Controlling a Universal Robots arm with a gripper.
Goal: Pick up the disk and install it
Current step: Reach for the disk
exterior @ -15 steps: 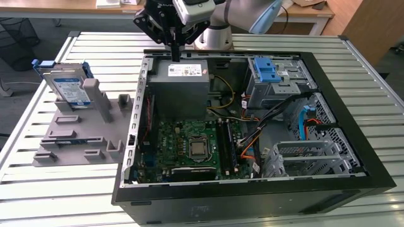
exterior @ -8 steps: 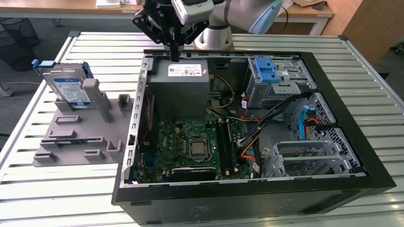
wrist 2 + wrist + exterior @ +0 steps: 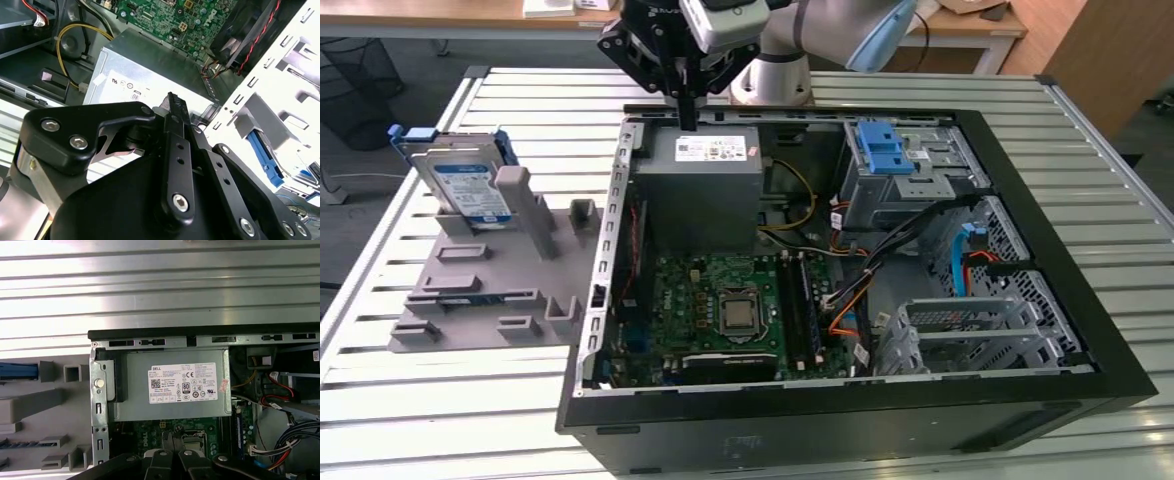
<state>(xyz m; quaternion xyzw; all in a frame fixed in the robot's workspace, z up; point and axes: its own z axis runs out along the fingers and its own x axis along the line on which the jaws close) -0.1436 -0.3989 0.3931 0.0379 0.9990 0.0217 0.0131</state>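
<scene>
The disk (image 3: pixel 467 185) is a silver-grey drive with a white and blue label and a blue bracket. It stands upright in a grey holder (image 3: pixel 494 290) on the table, at the exterior view's left. Its blue edge (image 3: pixel 17 371) shows in the first wrist view. My gripper (image 3: pixel 684 118) hangs over the far rim of the open computer case (image 3: pixel 854 420), above the grey power supply box (image 3: pixel 172 390). It is well to the right of the disk. The black fingers (image 3: pixel 172 107) are pressed together with nothing between them.
The open case lies flat with a green motherboard (image 3: pixel 727 310), cables and a drive cage with a blue latch (image 3: pixel 887 150) at the back right. A metal bay (image 3: pixel 974 330) sits at the front right. The slatted table top (image 3: pixel 467 400) surrounds the case.
</scene>
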